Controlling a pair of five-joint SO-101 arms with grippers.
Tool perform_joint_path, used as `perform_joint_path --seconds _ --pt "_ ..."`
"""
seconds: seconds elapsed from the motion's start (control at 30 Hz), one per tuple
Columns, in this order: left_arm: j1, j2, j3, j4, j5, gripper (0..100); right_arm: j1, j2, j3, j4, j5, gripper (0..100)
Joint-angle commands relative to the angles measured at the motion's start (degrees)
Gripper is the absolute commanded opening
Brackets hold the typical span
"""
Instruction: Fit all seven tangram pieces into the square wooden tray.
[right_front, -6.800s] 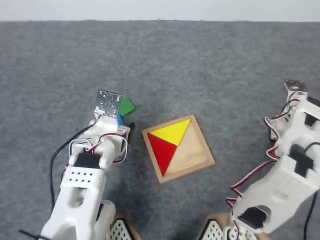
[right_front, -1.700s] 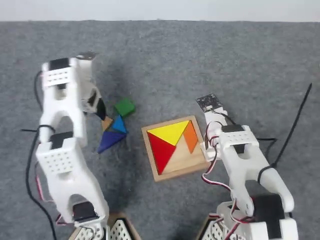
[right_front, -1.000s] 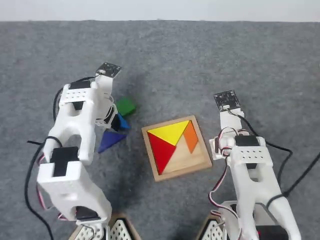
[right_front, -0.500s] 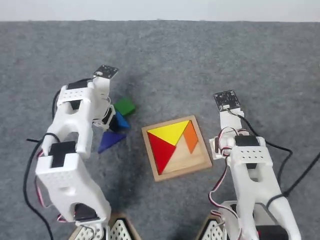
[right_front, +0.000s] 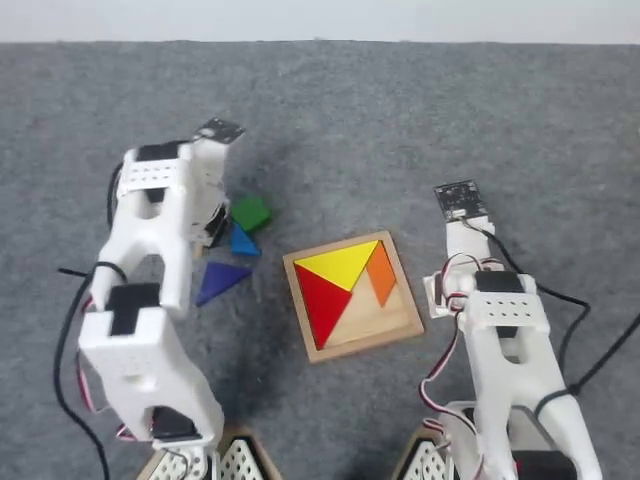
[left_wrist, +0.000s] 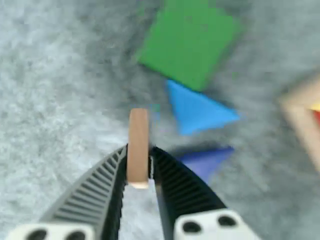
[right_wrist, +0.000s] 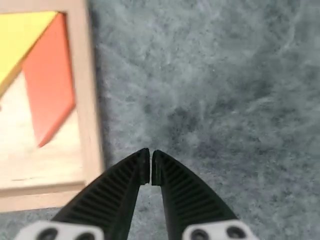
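**Desk:** Where do we find the tray?

**Field:** We see the tray (right_front: 392, 322) lying askew on the grey mat (right_front: 400, 120), between the two arms. A yellow triangle (right_front: 342, 265), a red triangle (right_front: 322, 302) and an orange piece (right_front: 381, 274) sit inside it, edge to edge. The rest of its floor is bare wood.

**Desk:** And the left claw?

**Field:** The left claw (left_wrist: 139, 152) is clamped on a thin tan piece (left_wrist: 138, 127), held on edge over the mat. We cannot tell whether the piece touches the mat. Just past it we make out a green square (left_wrist: 192, 42), a blue triangle (left_wrist: 200, 111) and a navy triangle (left_wrist: 204, 161). They lie loose on the mat on the left arm's side of the tray. The blue triangle lies between the other two, just beside the square.

**Desk:** The right claw?

**Field:** We see the right claw (right_wrist: 150, 161) pinched together on nothing. It hangs over the mat just beside the tray's rim, on the side nearest the orange piece.
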Motion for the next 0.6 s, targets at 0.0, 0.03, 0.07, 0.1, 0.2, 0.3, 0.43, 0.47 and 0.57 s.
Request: perform_joint_path --seconds 0.0,0.03,0.07,0.1,0.2,0.3,0.43,0.47,0.57 --pt "8.53 -10.37 -3.91 7.56 2.37 1 3.74 -0.75 -0.62 -2.42 -0.26 2.7" --pt "12.31 -12.66 -3.82 8.88 3.52 1 4.62 -0.75 -0.62 -2.77 -0.26 2.7" --pt "16.18 -14.59 -3.82 9.85 4.66 1 5.41 -0.75 -0.62 -2.77 -0.18 2.7" --pt "20.04 -16.35 -3.82 10.29 5.8 1 5.93 -0.75 -0.62 -2.86 -0.18 2.7" --pt "30.07 -17.14 -4.18 10.37 10.02 1 7.52 -0.66 -0.53 -4.0 -0.26 2.7" --pt "35.6 -13.1 -3.82 6.68 14.95 1 10.51 -0.31 -0.35 -5.05 -0.62 2.7" --pt "40.44 -6.33 -4.18 1.41 22.42 1 17.63 -0.66 -0.26 -4.7 -0.62 2.7" --pt "41.93 -5.19 -4.18 0.53 24.18 1 19.47 -0.66 -0.26 -4.7 -0.62 2.7" --pt "45.54 -2.9 -4.18 -0.62 28.04 1 23.43 -0.31 -0.35 -4.79 -0.62 2.7"
